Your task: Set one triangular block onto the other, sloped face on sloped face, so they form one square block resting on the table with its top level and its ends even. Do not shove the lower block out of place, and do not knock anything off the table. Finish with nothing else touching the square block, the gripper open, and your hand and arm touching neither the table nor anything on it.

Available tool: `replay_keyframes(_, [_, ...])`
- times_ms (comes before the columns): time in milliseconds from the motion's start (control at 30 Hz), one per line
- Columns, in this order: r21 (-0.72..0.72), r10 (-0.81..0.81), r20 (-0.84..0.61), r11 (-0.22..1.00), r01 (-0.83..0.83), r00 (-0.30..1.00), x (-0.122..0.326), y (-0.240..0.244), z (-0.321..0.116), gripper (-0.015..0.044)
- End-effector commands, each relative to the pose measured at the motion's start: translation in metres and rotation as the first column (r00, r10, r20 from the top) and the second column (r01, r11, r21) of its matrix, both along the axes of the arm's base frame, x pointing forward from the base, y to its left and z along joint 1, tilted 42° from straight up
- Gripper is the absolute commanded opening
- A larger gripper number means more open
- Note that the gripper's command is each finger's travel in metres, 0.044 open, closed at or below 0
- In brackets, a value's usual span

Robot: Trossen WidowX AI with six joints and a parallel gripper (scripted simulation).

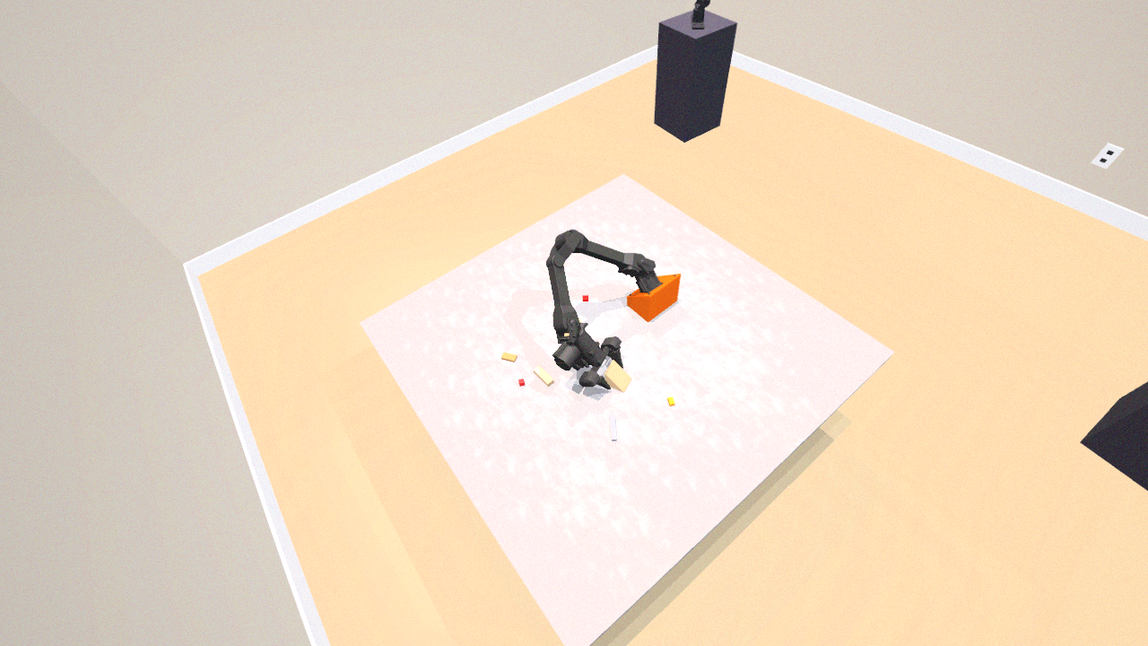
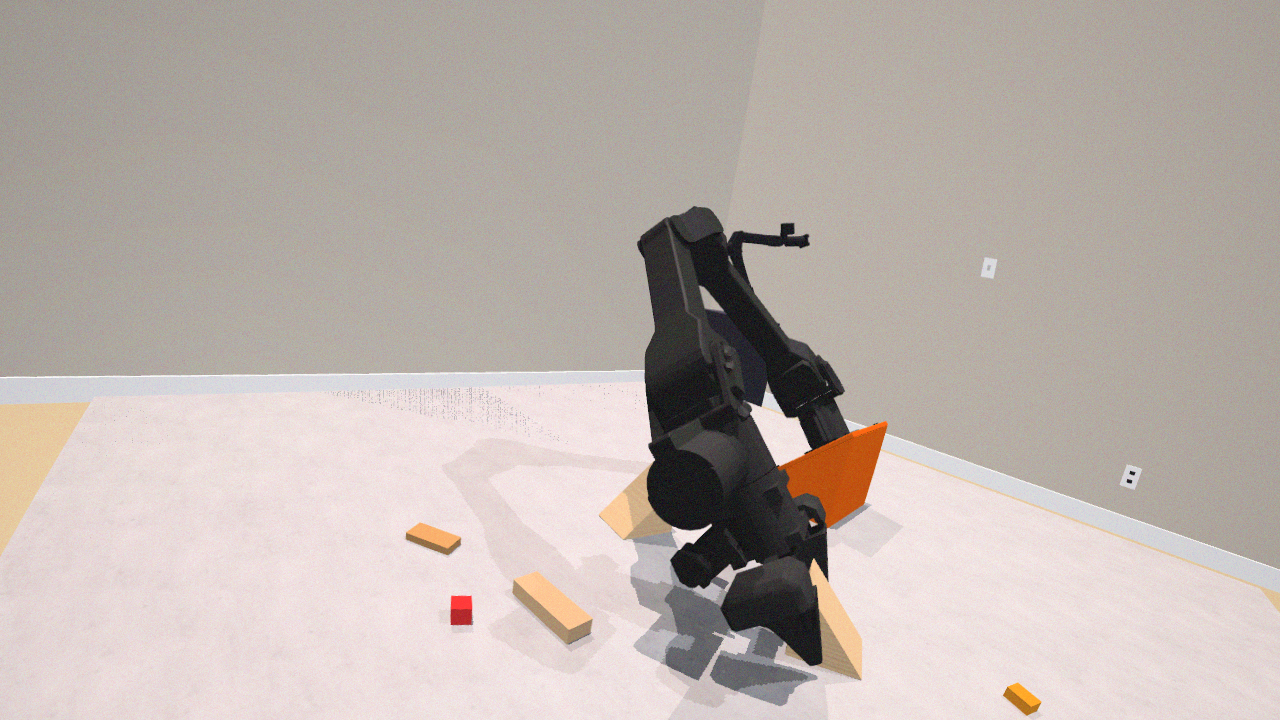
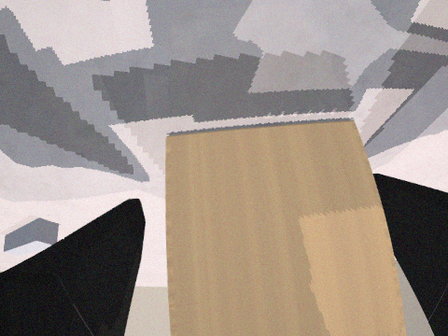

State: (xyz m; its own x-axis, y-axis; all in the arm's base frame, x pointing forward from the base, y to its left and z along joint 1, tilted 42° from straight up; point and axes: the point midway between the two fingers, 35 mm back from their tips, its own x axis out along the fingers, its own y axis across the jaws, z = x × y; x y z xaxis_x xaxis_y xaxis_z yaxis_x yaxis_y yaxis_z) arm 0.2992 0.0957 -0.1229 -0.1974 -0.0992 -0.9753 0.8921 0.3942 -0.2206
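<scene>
- The pincer (image 1: 613, 376) (image 2: 819, 619) (image 3: 259, 200) is wide, its fingers on either side of the near pale wooden triangular block (image 1: 619, 377) (image 2: 841, 628) (image 3: 252, 210); it does not look gripped.
- That block stands on the pale, mottled tabletop (image 1: 722, 482) (image 2: 268, 492) (image 3: 429, 156), while the other pale wooden triangular block (image 1: 566, 334) (image 2: 631, 514) sits well apart, largely hidden behind the arm. The square is unmade.
- In the wrist view a gap shows on one side of the block, while the opposite finger appears very near its edge. Closing off-centre like this could push or twist the block before both fingers bear on it.
- The fingers reach low; a little more descent could scrape the tabletop. I cannot tell whether they touch it now.
- A grip too near the thin upper edge might let the block pivot during lifting, spoiling the turn needed to lay slope on slope.
- Later, a hurried lowering could shove the other block aside, or leave the ends uneven.
- A low carry might clip the long pale wooden bar (image 1: 543, 376) (image 2: 550, 606); a higher path seems wiser.
</scene>
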Motion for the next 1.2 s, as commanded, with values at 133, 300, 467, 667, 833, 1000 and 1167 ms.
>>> replay_keyframes(133, [0.000, 0.001, -0.006, 1.000, -0.001, 1.000, -0.002, -0.001, -0.003, 0.0269])
replay_keyframes(300, [0.000, 0.001, -0.006, 1.000, -0.001, 1.000, -0.002, -0.001, -0.003, 0.0236])
replay_keyframes(467, [0.000, 0.001, -0.006, 1.000, -0.001, 1.000, -0.002, 0.000, -0.002, 0.0124])
replay_keyframes(667, [-0.014, 0.004, -0.001, 1.000, -0.005, 1.000, -0.003, 0.002, -0.001, 0.0000])
replay_keyframes(833, [-0.113, 0.034, 0.040, 0.993, -0.029, 0.999, -0.006, 0.009, 0.001, 0.0000])
replay_keyframes(1000, [-0.228, 0.071, 0.086, 0.972, -0.050, 0.994, -0.010, 0.019, 0.002, 0.0000])
replay_keyframes(1167, [-0.340, 0.112, 0.126, 0.938, -0.063, 0.986, -0.014, 0.028, 0.002, 0.0000])
